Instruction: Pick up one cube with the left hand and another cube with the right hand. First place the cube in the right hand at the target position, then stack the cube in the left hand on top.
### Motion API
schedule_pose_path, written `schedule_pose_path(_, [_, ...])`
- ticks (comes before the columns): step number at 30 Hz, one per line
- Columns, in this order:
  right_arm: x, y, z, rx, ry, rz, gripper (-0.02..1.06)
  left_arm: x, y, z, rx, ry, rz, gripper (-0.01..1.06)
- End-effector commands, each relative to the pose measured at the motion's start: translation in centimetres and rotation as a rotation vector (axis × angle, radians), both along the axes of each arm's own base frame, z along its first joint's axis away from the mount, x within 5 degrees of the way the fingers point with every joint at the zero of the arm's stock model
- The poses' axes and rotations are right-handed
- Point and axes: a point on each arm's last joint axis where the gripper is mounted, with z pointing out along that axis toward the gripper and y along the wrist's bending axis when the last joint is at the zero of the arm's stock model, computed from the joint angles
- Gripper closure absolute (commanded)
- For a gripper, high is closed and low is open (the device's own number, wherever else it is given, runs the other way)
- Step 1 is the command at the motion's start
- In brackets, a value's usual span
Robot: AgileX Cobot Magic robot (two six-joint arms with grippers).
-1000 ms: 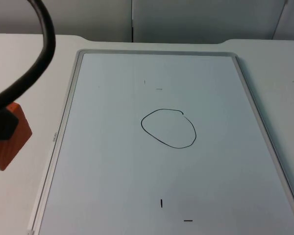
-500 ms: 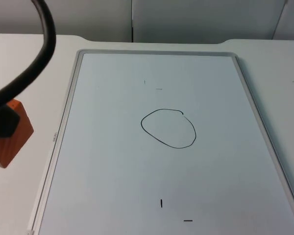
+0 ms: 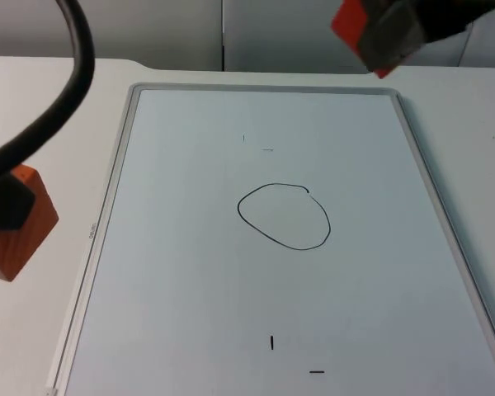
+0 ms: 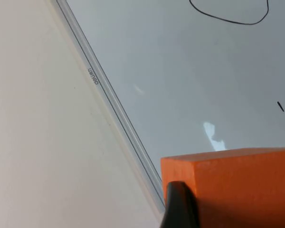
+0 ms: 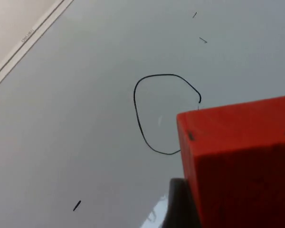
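Top view: whiteboard (image 3: 190,272) lay flat on the white surface (image 3: 33,99), long side running away from the camera. A hand-drawn black oval (image 3: 284,216) sat near the board's middle, with small pen ticks at its 12 o'clock and 6 o'clock. Left gripper (image 3: 4,210) was at the 9 o'clock edge of the frame, off the board's left frame, jaws pinching the orange cube (image 3: 21,239); a black fingertip crossed the cube's upper face. The cube was held tilted, one corner pointing down. Right gripper (image 3: 396,29) was at about 1 o'clock, over the board's far right corner, jaws pinching the red cube (image 3: 352,23); only a red corner of that cube was visible beside a blurred grey face. Both cubes were well apart from the oval.

Left wrist view: orange cube (image 4: 237,190) was gripped, a black fingertip (image 4: 180,206) lying against its near face. Beyond it ran the board's metal frame (image 4: 109,99) with a small printed label, bare surface on one side, the board's face on the other. Part of the oval (image 4: 228,14) was well apart from the cube.

Right wrist view: red cube (image 5: 237,161) was gripped, a black fingertip (image 5: 180,204) against its side. The oval (image 5: 164,111) lay on the board beneath, the cube's edge overlapping its outline in this view. Board frame (image 5: 31,35) crossed one corner.
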Motion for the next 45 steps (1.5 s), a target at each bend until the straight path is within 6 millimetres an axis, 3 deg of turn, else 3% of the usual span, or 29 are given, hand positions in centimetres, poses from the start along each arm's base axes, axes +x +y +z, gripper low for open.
schedule_pose_path(1, [1.4,1.4,-0.8,-0.035,0.018,0.032,1.05,-0.1,-0.1,0.2,-0.024,-0.011,0.002,0.73])
schedule_pose_path(5, [3.9,2.7,-3.3,-0.070,0.101,0.068,1.05,-0.1,-0.1,0.1,-0.021,-0.007,0.002,0.73])
schedule_pose_path(10, [6.3,1.5,-6.0,-0.061,0.214,0.021,1.05,-0.1,-0.1,0.1,-0.021,-0.007,0.002,0.73])
schedule_pose_path(16, [7.3,1.6,-9.2,-0.133,0.283,0.020,1.05,-0.1,-0.1,0.1,-0.020,-0.008,0.001,0.73])
schedule_pose_path(20, [8.1,2.7,-12.9,-0.126,0.327,0.021,1.05,-0.1,-0.1,0.1,-0.019,-0.006,0.001,0.73])
schedule_pose_path(26, [8.6,3.0,-15.9,-0.157,0.365,0.022,1.05,-0.1,-0.1,0.1,-0.018,-0.008,-0.001,0.73])
schedule_pose_path(37, [10.1,4.0,-16.8,-0.115,0.296,0.016,1.05,-0.1,-0.1,0.1,-0.018,-0.008,-0.001,0.73])
schedule_pose_path(45, [10.2,4.0,-18.6,-0.158,0.345,0.007,1.05,-0.2,-0.1,0.1,-0.015,-0.002,-0.001,0.73])
